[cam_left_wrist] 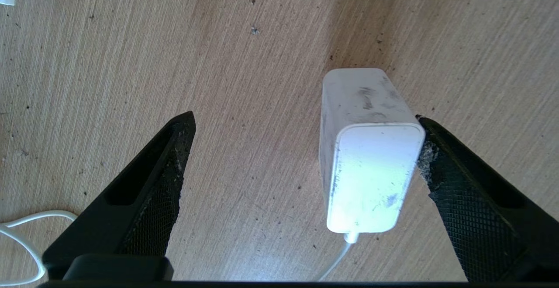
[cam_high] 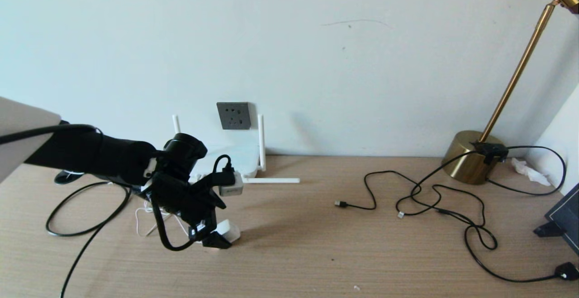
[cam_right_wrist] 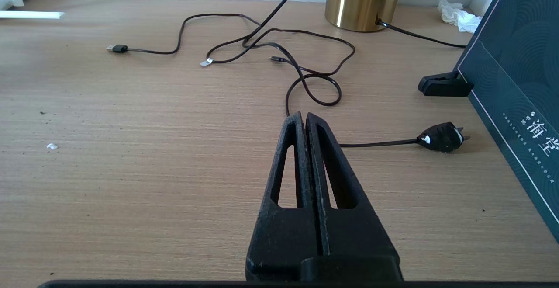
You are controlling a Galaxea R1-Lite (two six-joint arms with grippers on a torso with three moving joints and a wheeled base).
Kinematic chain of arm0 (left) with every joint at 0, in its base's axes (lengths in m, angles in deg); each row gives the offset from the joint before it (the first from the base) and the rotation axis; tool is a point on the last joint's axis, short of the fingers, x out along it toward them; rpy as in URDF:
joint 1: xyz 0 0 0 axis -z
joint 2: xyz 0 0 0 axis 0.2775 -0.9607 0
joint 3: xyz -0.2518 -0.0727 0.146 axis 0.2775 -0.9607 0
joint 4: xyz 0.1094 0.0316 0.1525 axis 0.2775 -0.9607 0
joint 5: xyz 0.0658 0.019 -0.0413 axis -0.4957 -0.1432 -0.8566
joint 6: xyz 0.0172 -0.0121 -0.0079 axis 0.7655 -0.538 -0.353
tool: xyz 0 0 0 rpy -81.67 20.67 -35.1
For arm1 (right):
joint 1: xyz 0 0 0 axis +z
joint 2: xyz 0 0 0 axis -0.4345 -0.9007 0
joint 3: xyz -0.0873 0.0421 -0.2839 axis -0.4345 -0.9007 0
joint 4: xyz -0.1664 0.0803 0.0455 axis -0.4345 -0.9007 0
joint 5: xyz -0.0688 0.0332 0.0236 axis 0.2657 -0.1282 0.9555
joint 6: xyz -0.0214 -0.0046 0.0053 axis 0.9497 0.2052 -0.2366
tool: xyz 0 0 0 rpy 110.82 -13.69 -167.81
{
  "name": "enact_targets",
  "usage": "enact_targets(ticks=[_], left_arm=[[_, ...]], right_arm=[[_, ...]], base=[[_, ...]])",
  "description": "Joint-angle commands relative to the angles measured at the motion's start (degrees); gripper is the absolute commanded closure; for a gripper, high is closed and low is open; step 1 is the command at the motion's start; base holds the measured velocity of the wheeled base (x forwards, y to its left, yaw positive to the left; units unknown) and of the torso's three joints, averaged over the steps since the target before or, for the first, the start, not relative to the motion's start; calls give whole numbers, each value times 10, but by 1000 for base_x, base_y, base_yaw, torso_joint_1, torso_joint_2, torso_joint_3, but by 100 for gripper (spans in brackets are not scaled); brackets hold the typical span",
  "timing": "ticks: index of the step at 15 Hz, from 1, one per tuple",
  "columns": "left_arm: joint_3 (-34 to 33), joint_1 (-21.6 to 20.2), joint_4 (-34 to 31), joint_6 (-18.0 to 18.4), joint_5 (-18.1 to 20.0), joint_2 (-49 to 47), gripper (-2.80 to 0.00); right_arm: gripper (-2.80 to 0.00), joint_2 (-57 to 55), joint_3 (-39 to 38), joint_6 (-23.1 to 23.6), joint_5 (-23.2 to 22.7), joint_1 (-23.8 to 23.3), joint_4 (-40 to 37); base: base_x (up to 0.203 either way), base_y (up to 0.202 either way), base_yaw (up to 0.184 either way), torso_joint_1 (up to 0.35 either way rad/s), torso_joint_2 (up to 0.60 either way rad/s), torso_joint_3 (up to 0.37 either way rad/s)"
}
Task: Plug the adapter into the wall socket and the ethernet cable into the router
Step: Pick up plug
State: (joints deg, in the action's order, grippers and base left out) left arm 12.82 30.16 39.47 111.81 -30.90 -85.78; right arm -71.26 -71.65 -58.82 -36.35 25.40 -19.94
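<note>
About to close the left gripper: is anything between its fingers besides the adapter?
No. In the left wrist view only the adapter and bare table lie between the left gripper fingers.

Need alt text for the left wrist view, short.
The left gripper is open over a wooden table, with the white adapter lying between its fingers, right up against one of them and well clear of the other. The adapter's thin white cord runs back toward the camera.
</note>
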Motion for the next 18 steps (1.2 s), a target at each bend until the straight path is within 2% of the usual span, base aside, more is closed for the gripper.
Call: enact_targets(ticks=[1, 10, 11, 18], left_arm=[[2, 1, -1, 3, 1, -2, -280], [15, 6, -4, 3, 0, -9, -280], [15, 6, -3, 3, 0, -9, 0], [24, 6, -6, 3, 0, -17, 0]], right_arm=[[0, 0, 0, 0, 0, 0, 0], [0, 0, 0, 0, 0, 0, 0], [0, 0, 0, 0, 0, 0, 0], [0, 0, 0, 0, 0, 0, 0]], base=[[0, 0, 0, 0, 0, 0], [0, 0, 0, 0, 0, 0], [0, 0, 0, 0, 0, 0], [0, 0, 0, 0, 0, 0]])
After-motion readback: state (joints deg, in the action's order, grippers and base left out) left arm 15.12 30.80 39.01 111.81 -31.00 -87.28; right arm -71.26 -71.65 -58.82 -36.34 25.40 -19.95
